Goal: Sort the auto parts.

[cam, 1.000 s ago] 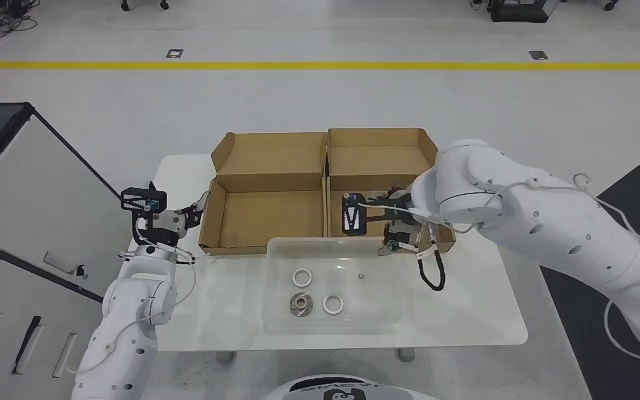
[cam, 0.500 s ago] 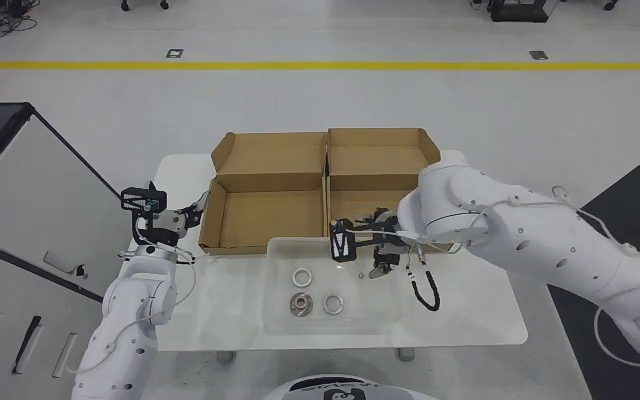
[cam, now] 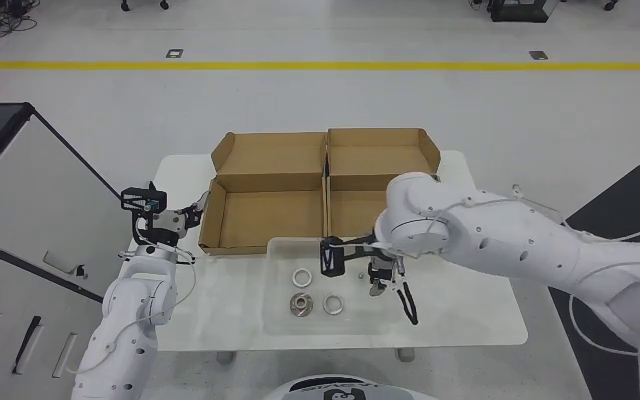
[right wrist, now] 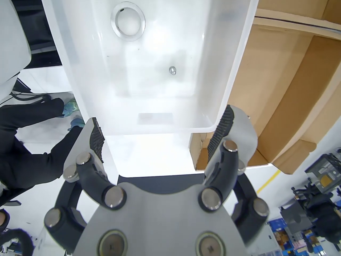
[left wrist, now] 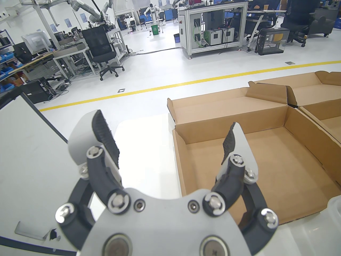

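Right tool (right wrist: 161,123): jaws spread wide, nothing held, hanging over the end of a translucent white plastic bin (right wrist: 234,62).

Right wrist view:
- A small silver metal stud (right wrist: 172,70) lies on the bin floor just ahead of the fingertips.
- A pale metal ring (right wrist: 128,21) lies farther ahead.

Top view, beyond that ring from the tool:
- A grey flanged metal hub (cam: 299,305).
- A second pale ring (cam: 300,277).
- Two open brown cardboard boxes (cam: 265,215) side by side behind the bin, on the white table (cam: 470,300).

Left tool (left wrist: 166,126): jaws apart, empty, well off from the bin, with the nearer box's outer wall just ahead of it.
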Controlling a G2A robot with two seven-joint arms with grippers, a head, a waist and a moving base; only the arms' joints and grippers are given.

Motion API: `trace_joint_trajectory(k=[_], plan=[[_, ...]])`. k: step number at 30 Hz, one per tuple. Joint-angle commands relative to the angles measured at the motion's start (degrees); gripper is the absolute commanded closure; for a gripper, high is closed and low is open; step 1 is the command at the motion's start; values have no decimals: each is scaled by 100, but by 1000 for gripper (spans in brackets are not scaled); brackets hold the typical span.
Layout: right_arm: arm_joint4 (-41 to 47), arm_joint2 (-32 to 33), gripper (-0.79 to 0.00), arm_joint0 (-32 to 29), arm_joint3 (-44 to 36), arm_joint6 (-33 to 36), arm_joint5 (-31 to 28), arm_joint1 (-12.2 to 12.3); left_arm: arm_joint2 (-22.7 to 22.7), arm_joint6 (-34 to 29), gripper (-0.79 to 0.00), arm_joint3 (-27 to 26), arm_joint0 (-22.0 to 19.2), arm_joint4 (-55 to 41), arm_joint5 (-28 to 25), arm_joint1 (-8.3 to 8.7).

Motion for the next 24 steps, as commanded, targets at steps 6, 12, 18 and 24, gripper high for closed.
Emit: trace_joint_trajectory(k=[6,12,18,24], plan=[[76,4,-785,-203,392,51,51,-351,0,0,-785,0,0,0,0,0],[109,4,-785,-407,702,64,64,-569,0,0,-785,0,0,0,0,0],[73,4,-785,-456,734,146,145,-631,0,0,-785,0,0,0,0,0],[73,4,-785,-456,734,146,145,-631,0,0,-785,0,0,0,0,0]])
